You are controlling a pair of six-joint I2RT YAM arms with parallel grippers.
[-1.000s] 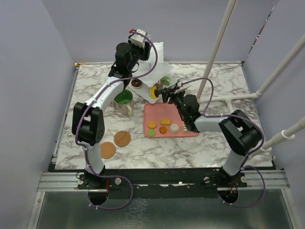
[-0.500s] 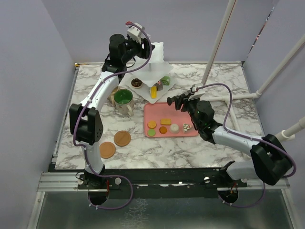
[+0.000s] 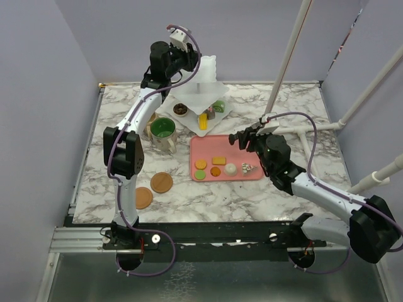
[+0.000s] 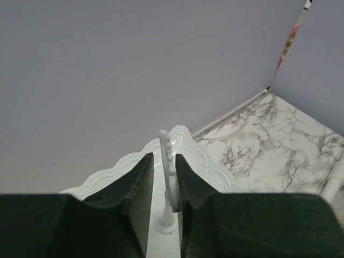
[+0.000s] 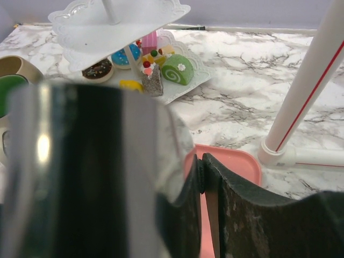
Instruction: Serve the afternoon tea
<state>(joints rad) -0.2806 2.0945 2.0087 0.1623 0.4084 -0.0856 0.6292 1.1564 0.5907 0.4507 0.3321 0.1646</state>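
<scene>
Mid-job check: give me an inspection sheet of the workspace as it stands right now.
Surface: marble tabletop, no spills seen.
Job's things: white three-tier square stand holding pastries; pink rectangular tray with more; green-inside mug, beige mug behind it; two round wooden coasters, bare.
Clutter: nothing seen.
Grippers: left gripper straddles stand's top handle, gap showing; right gripper over tray's far edge, grip unclear.
Cables: purple cables loop off both arms.
Surroundings: lilac walls, white pipes.

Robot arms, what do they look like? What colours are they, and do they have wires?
Both the left arm and the right arm are white tubes joined by chunky black joints. A thin purple cable loops along each one. The left gripper and the right gripper each have two dark, flat-sided fingers, almost black with a green tint.
</scene>
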